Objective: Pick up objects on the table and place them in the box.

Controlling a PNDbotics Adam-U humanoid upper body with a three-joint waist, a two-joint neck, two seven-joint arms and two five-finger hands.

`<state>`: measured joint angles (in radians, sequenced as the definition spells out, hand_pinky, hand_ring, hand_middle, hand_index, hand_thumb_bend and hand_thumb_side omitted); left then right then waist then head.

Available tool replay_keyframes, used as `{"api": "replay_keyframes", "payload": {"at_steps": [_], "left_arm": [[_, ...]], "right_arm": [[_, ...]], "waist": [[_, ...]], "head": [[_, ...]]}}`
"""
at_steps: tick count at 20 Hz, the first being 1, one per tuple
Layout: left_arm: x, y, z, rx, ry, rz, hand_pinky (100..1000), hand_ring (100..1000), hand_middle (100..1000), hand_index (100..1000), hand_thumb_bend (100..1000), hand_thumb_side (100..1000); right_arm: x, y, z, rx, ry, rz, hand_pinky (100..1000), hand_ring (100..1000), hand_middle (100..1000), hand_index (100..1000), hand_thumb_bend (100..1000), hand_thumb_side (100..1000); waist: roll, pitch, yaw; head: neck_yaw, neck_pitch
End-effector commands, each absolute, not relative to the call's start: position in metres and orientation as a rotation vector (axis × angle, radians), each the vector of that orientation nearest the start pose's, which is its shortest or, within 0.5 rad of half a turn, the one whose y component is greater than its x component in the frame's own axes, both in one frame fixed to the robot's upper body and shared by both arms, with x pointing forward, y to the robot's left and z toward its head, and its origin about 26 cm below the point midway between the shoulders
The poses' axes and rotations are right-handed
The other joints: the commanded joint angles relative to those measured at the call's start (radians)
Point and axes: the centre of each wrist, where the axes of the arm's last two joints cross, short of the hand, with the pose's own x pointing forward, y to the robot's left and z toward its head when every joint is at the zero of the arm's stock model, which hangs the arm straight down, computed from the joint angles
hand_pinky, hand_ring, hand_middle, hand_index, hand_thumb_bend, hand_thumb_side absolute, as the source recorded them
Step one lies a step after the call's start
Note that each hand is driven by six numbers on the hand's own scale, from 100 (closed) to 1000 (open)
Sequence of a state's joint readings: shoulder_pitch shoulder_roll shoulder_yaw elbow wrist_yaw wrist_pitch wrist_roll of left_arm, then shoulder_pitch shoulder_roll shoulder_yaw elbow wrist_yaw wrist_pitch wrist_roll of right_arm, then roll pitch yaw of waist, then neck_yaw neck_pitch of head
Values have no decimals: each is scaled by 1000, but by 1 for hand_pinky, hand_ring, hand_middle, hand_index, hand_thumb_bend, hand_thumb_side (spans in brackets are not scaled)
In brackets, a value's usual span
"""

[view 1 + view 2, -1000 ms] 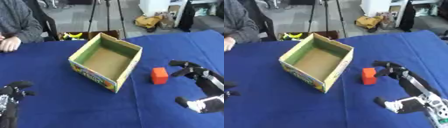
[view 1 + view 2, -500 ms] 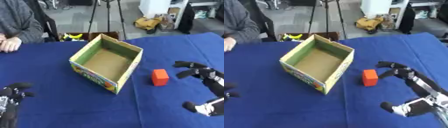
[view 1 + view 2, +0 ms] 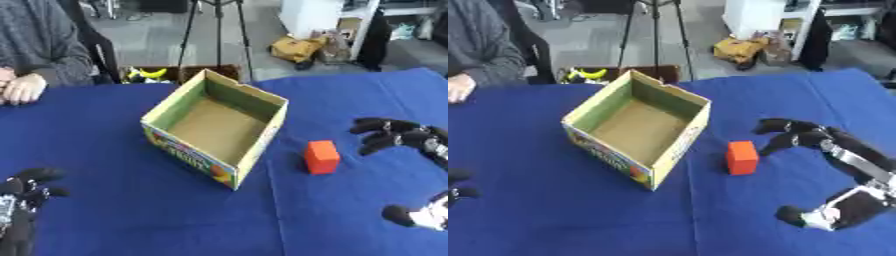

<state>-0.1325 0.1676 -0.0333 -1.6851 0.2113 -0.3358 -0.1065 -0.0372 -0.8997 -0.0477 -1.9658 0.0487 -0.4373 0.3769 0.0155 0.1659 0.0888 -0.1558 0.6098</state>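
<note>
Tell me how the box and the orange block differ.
The box is far larger than the block. The box is an open-topped cardboard carton, empty inside, with colourful print on its outer wall; the block is a solid, plain orange piece. The box sits mid-table, while the block stands to its right, apart from it, near the right robot hand. Both rest on the blue tablecloth.

**Soft, even light; mild blur throughout**

Bright diffuse light falls evenly on the blue surface (image 3: 131, 215), without glare. The box (image 3: 216, 126) casts a faint shadow inside, the orange block (image 3: 742, 157) a weak one beside it. Both views are slightly soft; the right hand (image 3: 815, 140) looks smeared.
</note>
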Motion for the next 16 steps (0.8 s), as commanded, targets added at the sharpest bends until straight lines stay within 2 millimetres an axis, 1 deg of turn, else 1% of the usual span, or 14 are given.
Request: {"api": "replay_keyframes", "payload": {"at_steps": [1, 6, 11, 16], "left_arm": [[307, 257, 68, -197, -2155, -171, 567, 728, 627, 708, 100, 771], [307, 257, 67, -205, -2151, -179, 567, 728, 627, 708, 100, 770], [307, 256, 68, -212, -2149, -187, 567, 729, 627, 708, 100, 770], [307, 255, 68, -219, -2148, -194, 567, 729, 627, 708, 100, 770]], "right_arm": [[276, -379, 223, -447, -1881, 1571, 833, 1000, 890, 818, 494, 574], [296, -397, 224, -511, -1800, 1592, 839, 1000, 890, 833, 495, 614], [312, -418, 223, -552, -1752, 1555, 839, 1000, 890, 833, 498, 628], [324, -431, 225, -595, -1717, 1562, 843, 1000, 893, 851, 490, 658]], "waist": [[-2, -15, 5], [-2, -19, 15], [-5, -21, 28], [-8, -21, 40]], "head": [[-7, -11], [-17, -7], [-26, -9], [-35, -11]]}}
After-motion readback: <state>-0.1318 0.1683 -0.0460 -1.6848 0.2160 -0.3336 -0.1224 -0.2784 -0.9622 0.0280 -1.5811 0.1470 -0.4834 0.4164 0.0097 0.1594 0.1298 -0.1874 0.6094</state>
